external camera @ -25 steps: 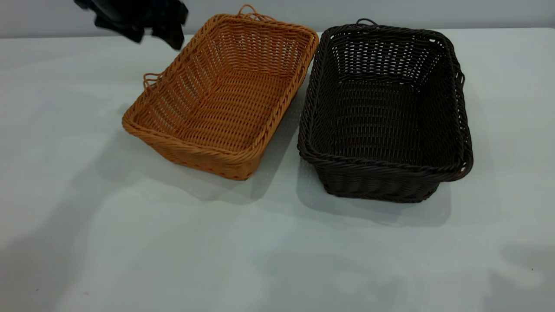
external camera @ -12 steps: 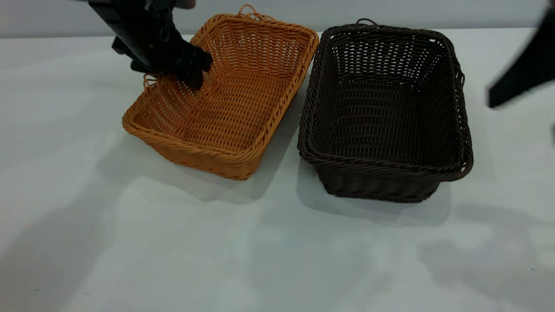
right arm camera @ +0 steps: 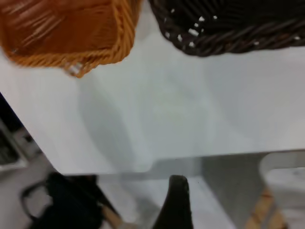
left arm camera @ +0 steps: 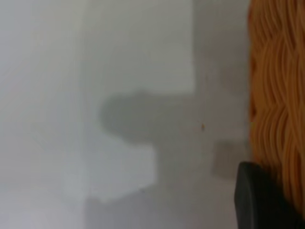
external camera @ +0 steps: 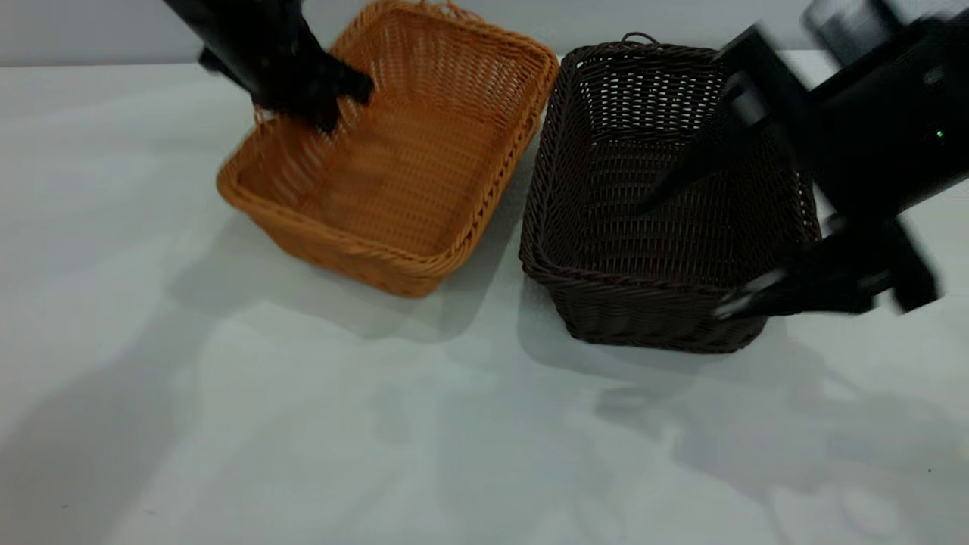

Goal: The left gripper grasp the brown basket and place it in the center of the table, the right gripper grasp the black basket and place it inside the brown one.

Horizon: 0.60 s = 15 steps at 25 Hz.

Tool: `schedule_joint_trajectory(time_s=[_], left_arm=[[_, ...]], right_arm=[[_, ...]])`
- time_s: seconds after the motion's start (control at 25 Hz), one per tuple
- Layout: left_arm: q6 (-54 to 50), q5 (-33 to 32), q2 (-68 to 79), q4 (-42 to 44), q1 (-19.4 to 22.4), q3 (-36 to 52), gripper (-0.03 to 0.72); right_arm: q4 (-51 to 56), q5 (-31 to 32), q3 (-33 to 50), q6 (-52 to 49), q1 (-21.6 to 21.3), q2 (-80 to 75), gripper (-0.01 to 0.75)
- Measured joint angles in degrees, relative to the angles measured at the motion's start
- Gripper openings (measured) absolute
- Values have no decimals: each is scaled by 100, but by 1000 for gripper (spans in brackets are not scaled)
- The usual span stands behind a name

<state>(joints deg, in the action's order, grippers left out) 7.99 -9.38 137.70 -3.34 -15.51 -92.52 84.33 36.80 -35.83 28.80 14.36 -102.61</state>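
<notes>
Here I see one pale table (external camera: 303, 424) carrying two woven baskets side by side, and two black arms reaching in from the far corners.

The brown basket (external camera: 394, 151) sits at my left-centre, turned at an angle, its far end looking raised off the tabletop. My left gripper (external camera: 318, 94) is at the rim midway along its left long side, apparently clamped on the braided edge; blur hides the exact contact. In the left wrist view I make out mostly pale tabletop, plus the orange weave (left arm camera: 276, 95) and one dark fingertip (left arm camera: 259, 200) beside it.

The black basket (external camera: 643, 204) rests flat just to the right of the brown one; their nearest rims come very near at the far end and the gap widens toward me. My right gripper (external camera: 689, 253) hangs over the black basket's right side with its two long fingers spread wide, one over the basket's interior, the other over its near right corner. It holds nothing. A small green light (external camera: 939, 135) shows on its body.

Open room: the whole near half of the table is bare, and a broad strip lies free left of the brown basket. The far edge of the table runs just behind both baskets.

Count: two baskets, two grippers, one table.
</notes>
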Motion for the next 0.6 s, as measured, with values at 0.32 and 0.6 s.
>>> schedule_joint_trajectory(time_s=[0.32,0.6], left_arm=[[127,-41,-775,133,218,0,79],[224,-126,-874,133,213,0,79]], right_arm=[[1699,-337,-148,910,48,-1299,594],[1759,-1014,-624,944,48,-1773,594]])
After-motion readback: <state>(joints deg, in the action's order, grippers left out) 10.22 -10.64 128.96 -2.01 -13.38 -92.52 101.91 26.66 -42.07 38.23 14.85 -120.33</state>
